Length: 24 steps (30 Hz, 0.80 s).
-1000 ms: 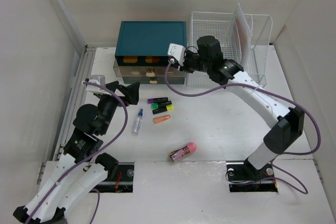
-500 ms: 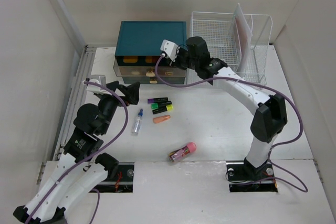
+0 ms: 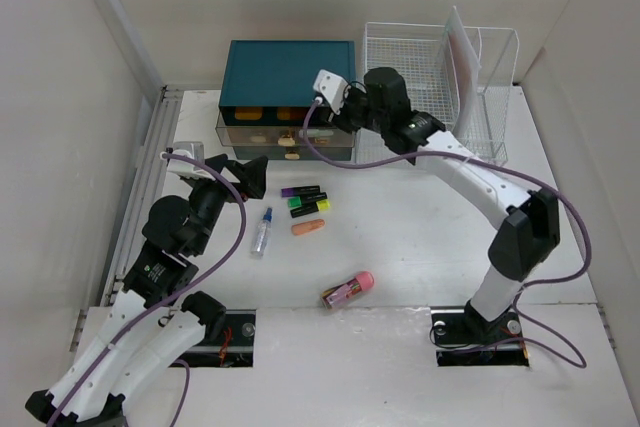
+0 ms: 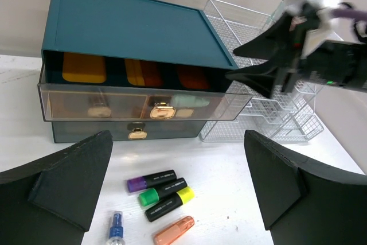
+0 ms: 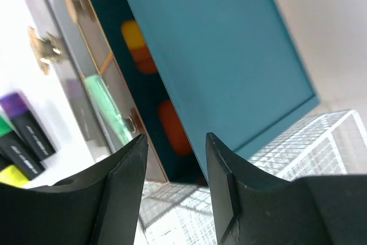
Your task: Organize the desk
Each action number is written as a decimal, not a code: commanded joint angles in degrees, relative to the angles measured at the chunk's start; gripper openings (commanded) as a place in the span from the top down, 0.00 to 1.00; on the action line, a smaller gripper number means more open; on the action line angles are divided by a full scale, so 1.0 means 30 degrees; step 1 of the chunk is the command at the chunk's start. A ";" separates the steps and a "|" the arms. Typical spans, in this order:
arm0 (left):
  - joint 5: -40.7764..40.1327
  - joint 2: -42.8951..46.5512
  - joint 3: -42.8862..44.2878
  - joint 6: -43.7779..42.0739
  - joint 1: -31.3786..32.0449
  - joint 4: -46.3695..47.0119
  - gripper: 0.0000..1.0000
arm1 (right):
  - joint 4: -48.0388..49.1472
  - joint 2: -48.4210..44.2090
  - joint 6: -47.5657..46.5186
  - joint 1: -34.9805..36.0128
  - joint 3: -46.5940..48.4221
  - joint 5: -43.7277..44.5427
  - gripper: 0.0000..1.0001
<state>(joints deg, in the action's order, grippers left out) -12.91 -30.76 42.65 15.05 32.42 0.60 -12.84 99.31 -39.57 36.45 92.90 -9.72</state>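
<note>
The white desk (image 3: 430, 227) holds a teal drawer box (image 3: 290, 72) at the back, its clear upper drawer (image 3: 283, 134) pulled out. My right gripper (image 3: 328, 119) is open and empty at the drawer's right end; in the right wrist view its fingers (image 5: 129, 170) frame the corner of the box (image 5: 218, 55) and the drawer (image 5: 94, 98). My left gripper (image 3: 247, 175) is open and empty, above the desk left of the markers. Purple (image 4: 152, 180), green (image 4: 160, 193) and yellow (image 4: 171, 203) markers lie side by side, with an orange marker (image 4: 174, 230) in front of them.
A small spray bottle (image 3: 262, 232) lies left of the markers. A pink-capped item (image 3: 348, 289) lies near the front middle. A white wire rack (image 3: 440, 77) with an upright sheet stands at the back right, beside the drawer box.
My right arm swung left toward the drawer box, then eased slightly back to the right. The left arm and the desk items have not moved.
</note>
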 commanded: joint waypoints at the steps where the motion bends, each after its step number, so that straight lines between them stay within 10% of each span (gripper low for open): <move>1: -0.0122 0.0030 -0.0126 -0.0241 0.0032 0.0884 0.01 | 0.1409 -0.2601 0.0534 0.0185 -0.0468 -0.1386 0.49; 12: -0.0297 0.0204 -0.0126 -0.0241 0.0032 0.0884 0.01 | -0.4878 -0.4160 -0.5257 0.0417 -0.2960 -1.2014 0.56; 24: -0.0678 0.0587 -0.0302 -0.0241 0.0032 0.0884 0.01 | -0.3546 0.0263 -0.3632 0.2295 -0.5450 -0.8278 0.73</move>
<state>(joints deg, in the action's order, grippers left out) -14.22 -29.65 42.28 15.05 32.42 0.60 -28.12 100.88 -53.47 42.52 75.42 -36.10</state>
